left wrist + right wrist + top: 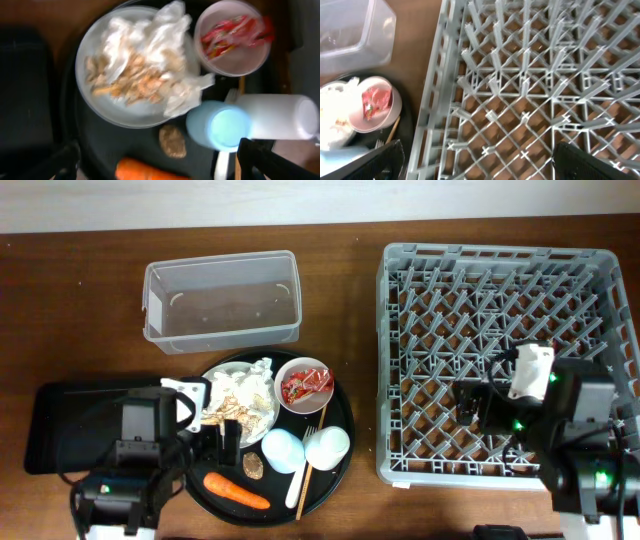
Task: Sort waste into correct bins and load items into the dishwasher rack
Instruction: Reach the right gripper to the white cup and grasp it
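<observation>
On the round black tray (340, 442) stands a white plate (213, 376) with crumpled napkins (240, 388) and beige scraps (135, 80). Beside it are a pinkish bowl (303, 370) holding a red-and-white wrapper (304, 385), a light blue cup (283, 450), a white cup (327, 445), a brown lump (252, 467), an orange carrot (237, 490) and a white fork (297, 485). My left gripper (157, 162) is open high above the carrot (150, 171) and lump (172, 141). My right gripper (477, 160) is open and empty above the grey dishwasher rack (400, 360), over its left part.
A clear plastic tub (222, 301) stands behind the round tray. A flat black tray (70, 415) lies at the left, partly under my left arm. The rack (530, 75) fills the right side of the table.
</observation>
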Motion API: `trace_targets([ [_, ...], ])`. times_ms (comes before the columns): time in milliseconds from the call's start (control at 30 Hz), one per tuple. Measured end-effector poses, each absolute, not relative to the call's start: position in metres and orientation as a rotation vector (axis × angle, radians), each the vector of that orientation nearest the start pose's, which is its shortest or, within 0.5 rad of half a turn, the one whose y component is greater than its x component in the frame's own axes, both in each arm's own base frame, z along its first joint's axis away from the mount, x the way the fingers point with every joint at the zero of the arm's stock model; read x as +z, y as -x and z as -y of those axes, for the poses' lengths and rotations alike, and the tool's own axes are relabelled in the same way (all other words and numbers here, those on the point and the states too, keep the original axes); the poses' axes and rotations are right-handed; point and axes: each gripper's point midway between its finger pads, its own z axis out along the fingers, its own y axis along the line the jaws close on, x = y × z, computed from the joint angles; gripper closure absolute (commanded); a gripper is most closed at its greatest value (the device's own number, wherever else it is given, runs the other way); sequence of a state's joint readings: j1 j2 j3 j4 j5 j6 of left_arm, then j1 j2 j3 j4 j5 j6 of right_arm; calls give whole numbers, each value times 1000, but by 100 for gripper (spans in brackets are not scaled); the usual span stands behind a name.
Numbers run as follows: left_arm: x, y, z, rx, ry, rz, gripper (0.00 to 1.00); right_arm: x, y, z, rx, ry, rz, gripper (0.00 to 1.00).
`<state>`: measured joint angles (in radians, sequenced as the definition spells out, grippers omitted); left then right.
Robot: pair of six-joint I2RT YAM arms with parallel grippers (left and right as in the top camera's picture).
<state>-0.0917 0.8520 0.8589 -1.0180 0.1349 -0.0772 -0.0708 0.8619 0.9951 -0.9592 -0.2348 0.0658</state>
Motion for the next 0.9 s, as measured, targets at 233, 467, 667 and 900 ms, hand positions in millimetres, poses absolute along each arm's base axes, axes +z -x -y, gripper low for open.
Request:
trace_targets([
  [233, 154, -212, -2, -170, 310, -2735, 1, 229, -240, -112, 444, 417, -2477, 7],
  [467, 152, -210, -20, -152, 450, -2727, 1, 166, -211, -206, 502, 856, -2651, 7],
  [667, 152, -210, -20, -153, 454, -2727, 1, 124, -211, -239, 484, 897, -2751, 7],
  [900, 152, -210, -20, -153, 455, -2727, 1, 78, -210, -245, 464, 891, -2905, 7],
])
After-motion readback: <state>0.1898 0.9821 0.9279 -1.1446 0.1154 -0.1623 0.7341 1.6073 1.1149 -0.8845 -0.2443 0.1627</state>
